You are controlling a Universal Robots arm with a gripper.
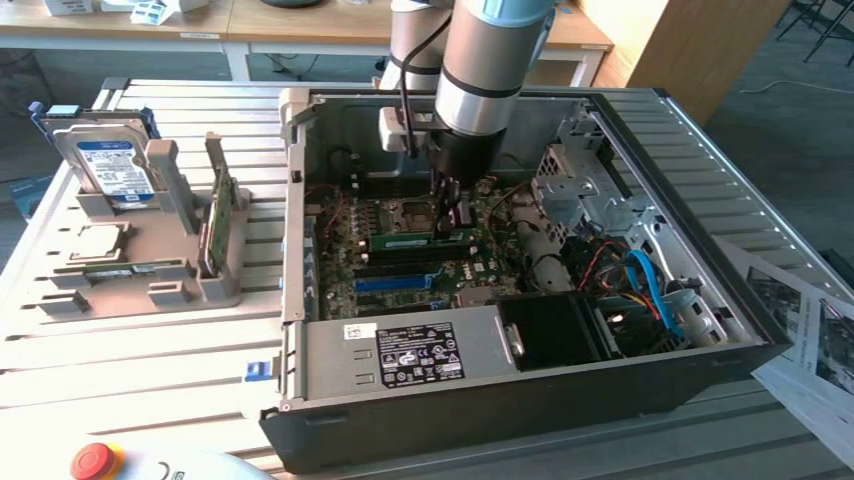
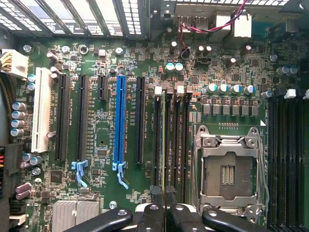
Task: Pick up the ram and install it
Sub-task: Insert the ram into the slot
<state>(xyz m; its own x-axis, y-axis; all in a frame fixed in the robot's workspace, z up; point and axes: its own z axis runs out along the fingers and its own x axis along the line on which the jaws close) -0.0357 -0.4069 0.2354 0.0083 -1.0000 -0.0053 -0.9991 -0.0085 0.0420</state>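
My fingers point(image 2: 179, 216) are pinched narrow on the ram point(image 1: 411, 240). It stands on edge among the black memory slots point(image 2: 182, 145), just beside the CPU socket point(image 2: 227, 169), and its long axis runs straight out from the fingers along the slot.

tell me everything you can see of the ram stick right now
The ram is a long, thin green board standing on edge in one of the black memory slots beside the empty processor socket, inside the open computer case. From above it reads as a narrow pale green line. The pincer is closed on its top edge. Whether it is fully seated cannot be told.
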